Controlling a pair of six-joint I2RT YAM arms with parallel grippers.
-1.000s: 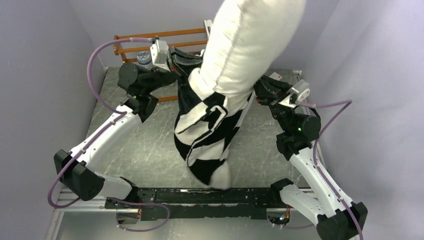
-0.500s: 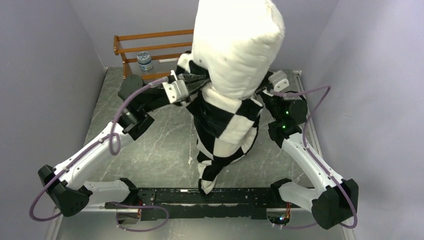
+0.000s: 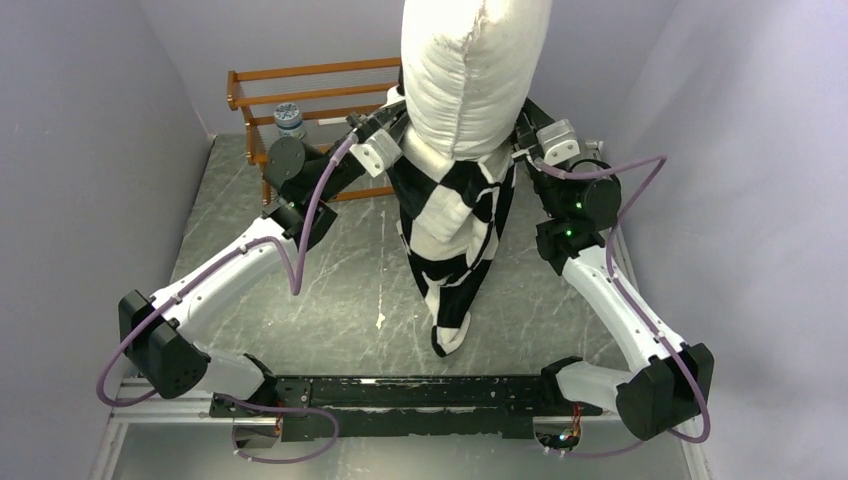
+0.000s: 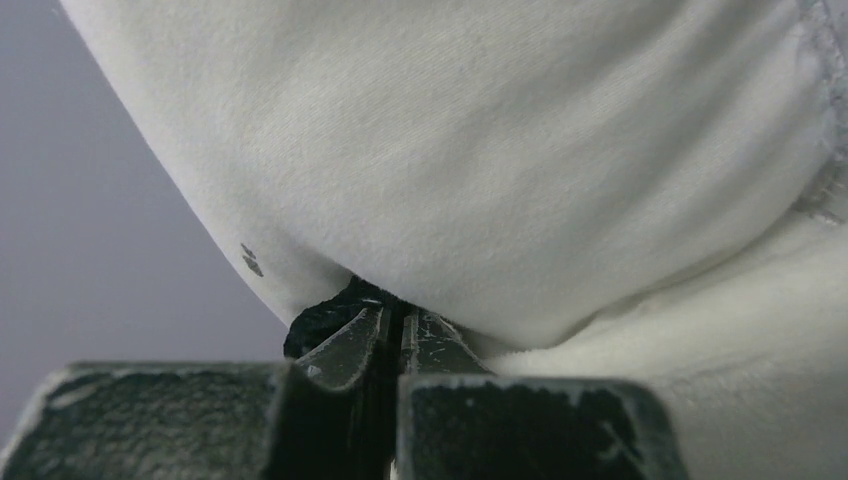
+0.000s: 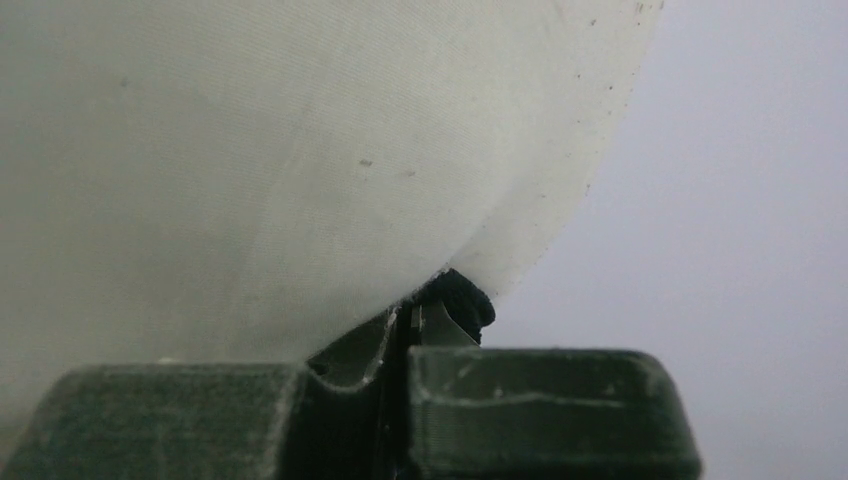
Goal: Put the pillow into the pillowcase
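So in the overhead shot the white pillow (image 3: 475, 70) stands on end at the top middle of the frame. Its lower part is tucked into the checkered pillowcase (image 3: 455, 230), which hangs down the centre toward the grey table (image 3: 300, 290). The left gripper (image 4: 395, 325) is pinched tight on a black bit of the pillowcase rim right under the pillow's bulge, the right gripper (image 5: 410, 318) is clamped the same way on the opposite rim, and a wooden rack (image 3: 300, 95) with a small jar (image 3: 290, 120) sits upper left.
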